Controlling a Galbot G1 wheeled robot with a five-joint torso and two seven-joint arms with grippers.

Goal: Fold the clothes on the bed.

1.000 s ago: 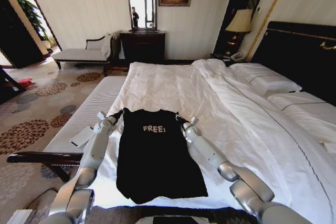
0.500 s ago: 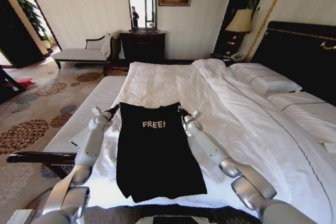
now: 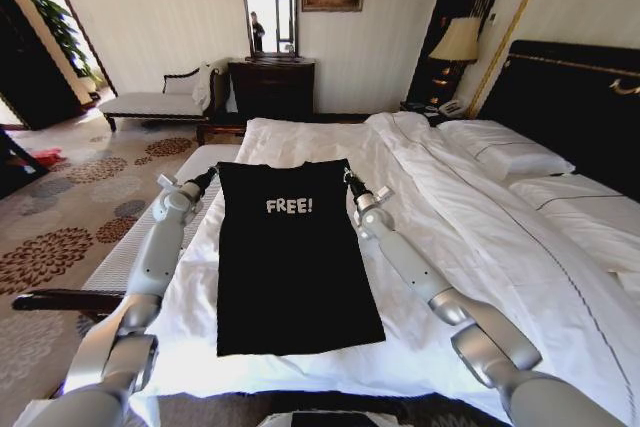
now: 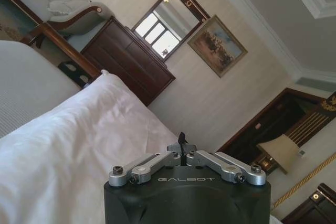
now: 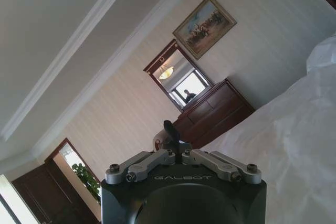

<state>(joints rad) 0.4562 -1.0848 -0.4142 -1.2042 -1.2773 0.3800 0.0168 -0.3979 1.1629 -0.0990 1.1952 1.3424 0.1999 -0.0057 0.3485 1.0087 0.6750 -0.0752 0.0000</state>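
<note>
Now both pincers, left [image 3: 212,174] and right [image 3: 349,179], pinch the shirt [image 3: 290,257] by its top corners, mid-frame over the bed [image 3: 420,207]; level, taut hands should keep it smooth.

white "free!" on the black t-shirt [image 3: 290,247], "galbot" on both wrist housings [image 4: 186,179]

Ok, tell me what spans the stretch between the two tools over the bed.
In the head view, the black cotton T-shirt with white FREE lettering spans it, held by its top corners between the left tool and right tool, hanging down to the white-sheeted bed.
</note>
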